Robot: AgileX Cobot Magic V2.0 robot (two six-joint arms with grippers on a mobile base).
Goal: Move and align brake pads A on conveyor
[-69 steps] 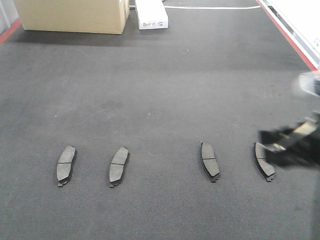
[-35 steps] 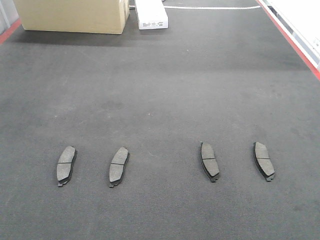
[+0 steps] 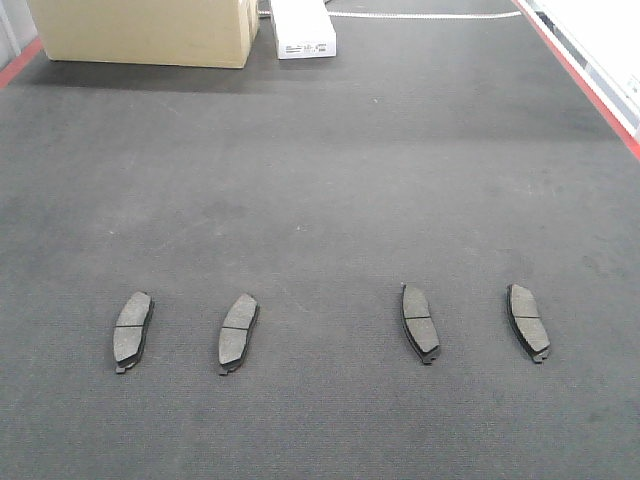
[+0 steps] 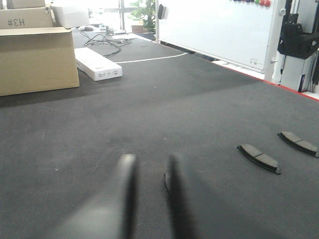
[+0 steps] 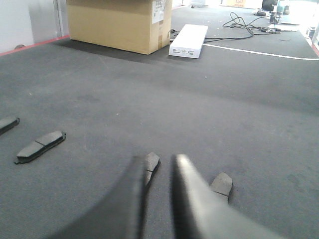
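Observation:
Four brake pads A lie in a row across the conveyor, near its front: pad one, pad two, pad three and pad four. No gripper shows in the front view. In the left wrist view my left gripper is shut above the belt with nothing between its fingers. One pad peeks out behind its right finger, and two more lie to the right. My right gripper is shut and empty, with one pad behind its left finger and another to its right.
A cardboard box and a flat white box stand at the belt's far end. A red edge strip runs along the right side. A whiteboard stands beyond that edge.
Two seconds ago my right gripper was at the right edge of the front view, beside the rightmost pad. It has since left that view. The pads have not moved.

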